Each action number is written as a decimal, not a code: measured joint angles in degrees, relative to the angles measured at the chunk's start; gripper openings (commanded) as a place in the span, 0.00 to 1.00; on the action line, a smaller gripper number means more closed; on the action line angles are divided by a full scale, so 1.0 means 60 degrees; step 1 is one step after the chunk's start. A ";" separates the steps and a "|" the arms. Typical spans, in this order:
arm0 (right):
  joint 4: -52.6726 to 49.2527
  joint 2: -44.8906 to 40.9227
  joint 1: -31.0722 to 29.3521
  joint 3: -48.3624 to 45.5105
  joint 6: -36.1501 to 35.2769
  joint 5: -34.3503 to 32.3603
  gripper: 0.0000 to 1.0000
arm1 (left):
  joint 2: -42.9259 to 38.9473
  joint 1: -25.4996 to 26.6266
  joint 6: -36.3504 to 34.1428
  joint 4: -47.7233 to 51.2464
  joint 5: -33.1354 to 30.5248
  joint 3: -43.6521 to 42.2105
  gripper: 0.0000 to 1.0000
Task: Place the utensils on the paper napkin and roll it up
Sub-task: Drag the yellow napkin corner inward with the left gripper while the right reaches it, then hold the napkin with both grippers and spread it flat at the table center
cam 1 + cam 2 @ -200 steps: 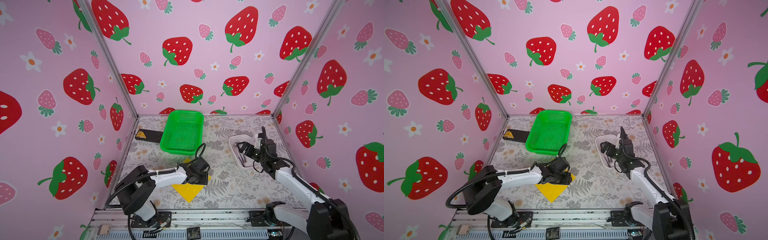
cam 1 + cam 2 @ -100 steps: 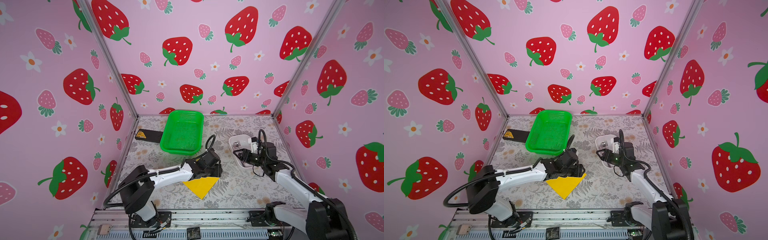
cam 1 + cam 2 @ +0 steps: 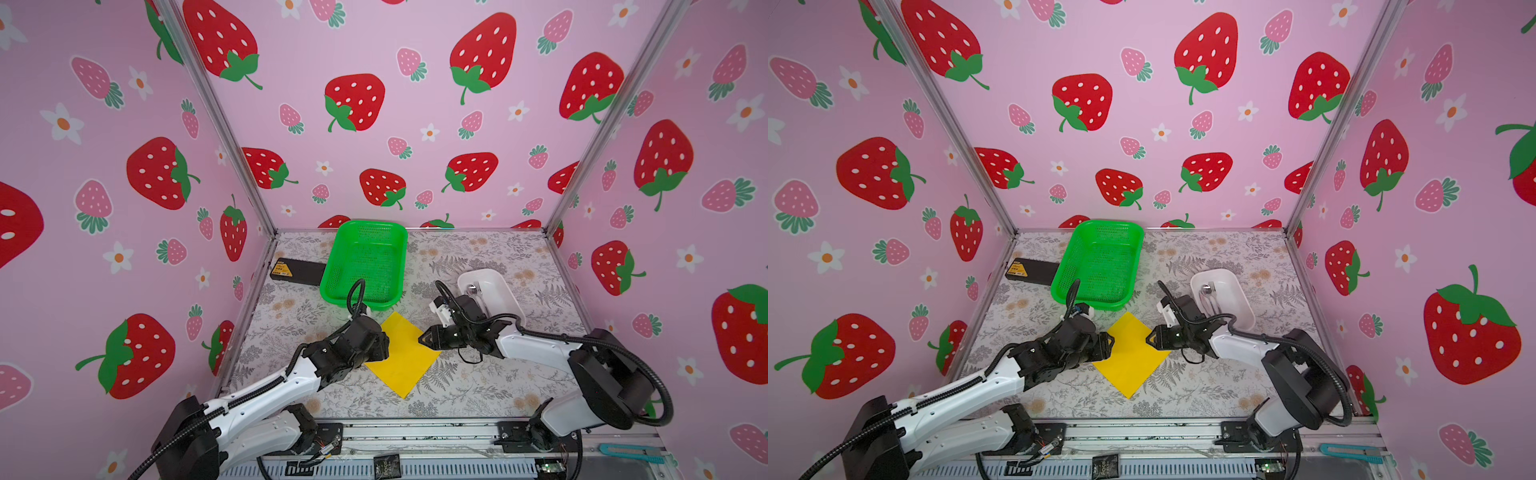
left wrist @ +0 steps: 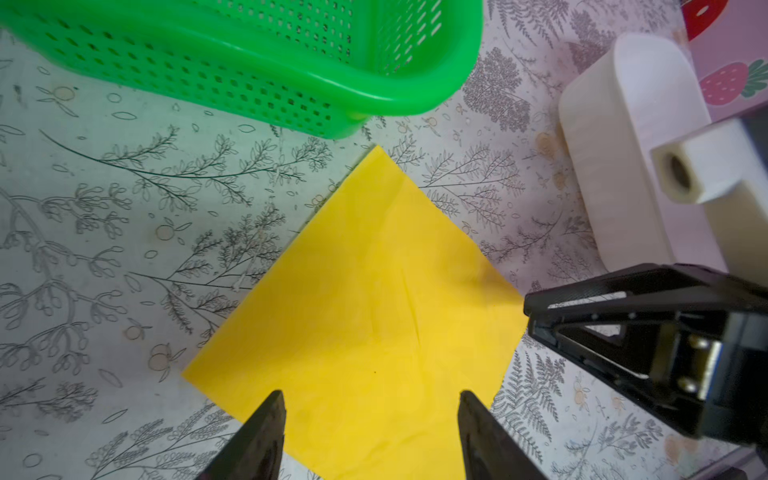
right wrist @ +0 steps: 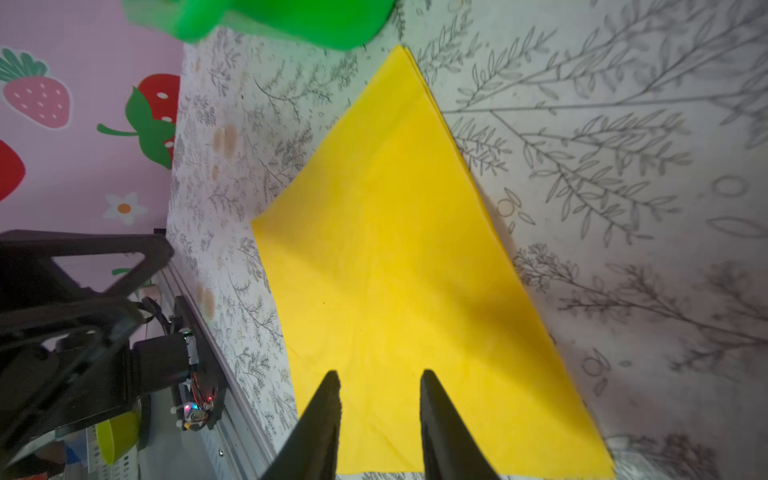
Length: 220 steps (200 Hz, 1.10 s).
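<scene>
Right tool (image 3: 423, 337) at paper napkin (image 3: 409, 358) corner, diamond pointing at basket (image 3: 371, 225)

Left arm (image 3: 266, 388) & right arm (image 3: 536, 351): white shells on long links w/ black joints, black wrist blocks. Black ribbed cables (image 3: 349, 297) loop off each. Left gripper (image 4: 370, 399), right gripper (image 5: 379, 374): black, hollow triangular-frame fingers, pointed tips. Silver screws (image 4: 695, 344) on right gripper's body.

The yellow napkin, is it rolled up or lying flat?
Flat: the paper napkin lies as an unrolled diamond on the table, nothing on it.
</scene>
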<state>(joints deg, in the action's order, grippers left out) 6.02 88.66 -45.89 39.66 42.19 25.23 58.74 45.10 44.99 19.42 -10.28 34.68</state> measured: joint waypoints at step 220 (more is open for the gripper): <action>-0.1461 0.0157 0.1494 -0.0102 -0.1402 -0.0984 0.27 | 0.3942 0.0109 -0.0696 -0.1395 0.2098 0.1195 0.46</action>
<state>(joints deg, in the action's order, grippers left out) -2.74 89.60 -36.93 39.05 33.78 19.33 82.39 45.76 40.82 11.05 2.31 41.85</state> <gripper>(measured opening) 0.271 0.467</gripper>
